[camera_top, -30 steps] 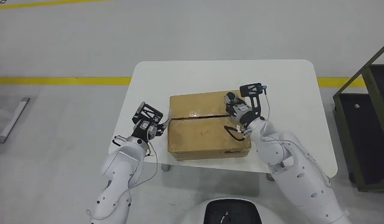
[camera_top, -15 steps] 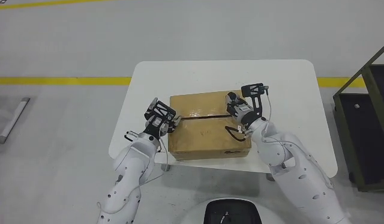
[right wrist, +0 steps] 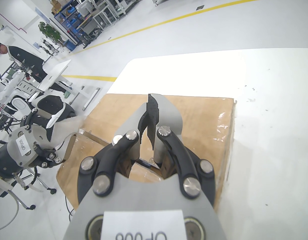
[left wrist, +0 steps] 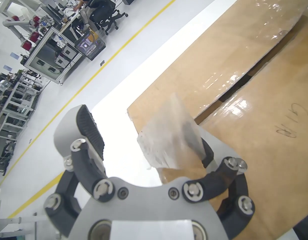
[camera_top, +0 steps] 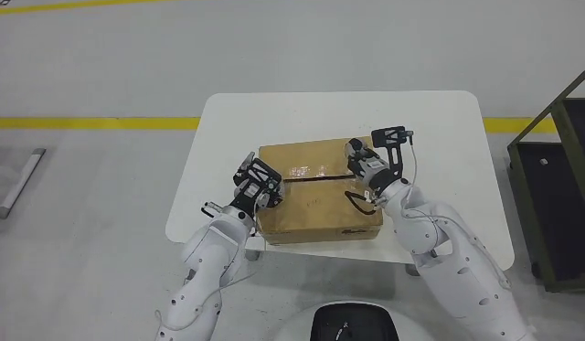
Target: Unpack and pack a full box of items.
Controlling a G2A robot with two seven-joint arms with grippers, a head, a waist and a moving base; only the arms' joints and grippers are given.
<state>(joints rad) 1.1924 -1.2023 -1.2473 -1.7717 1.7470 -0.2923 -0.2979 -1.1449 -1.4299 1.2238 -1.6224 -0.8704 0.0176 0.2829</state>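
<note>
Left arm has swung in from beside the box over the last second. The left gripper [camera_top: 259,181] was off the box's left end and now sits at that end. Right arm and box haven't shifted.

- Cardboard box [camera_top: 315,199]: sits mid-table on the white table [camera_top: 439,131], nearer the robot's edge. It is closed, with both top flaps down. The seam [left wrist: 243,81] between the flaps runs left-right and shows as a dark gap. In the left wrist view the far flap's edge sits slightly proud of the near one. There is glossy clear tape across the flap faces.
- Left gripper [left wrist: 139,123]: jaws apart. It sits at the left end of the box [left wrist: 243,58], roughly in line with the seam. One finger is over the box top, the other is past the box edge over the table. Can't tell if it touches the cardboard.
- Scrap of clear tape [left wrist: 169,136]: crumpled and stuck on the finger that's over the box. It is also visible from the right wrist view [right wrist: 66,126].
- Right gripper [camera_top: 364,169]: over the right end of the box, just above the seam area. Its fingers are pressed together [right wrist: 150,116] with nothing visible between the pads. The box top [right wrist: 206,126] is directly beneath, with table [right wrist: 194,71] beyond. Contact with the box isn't clear.
</note>
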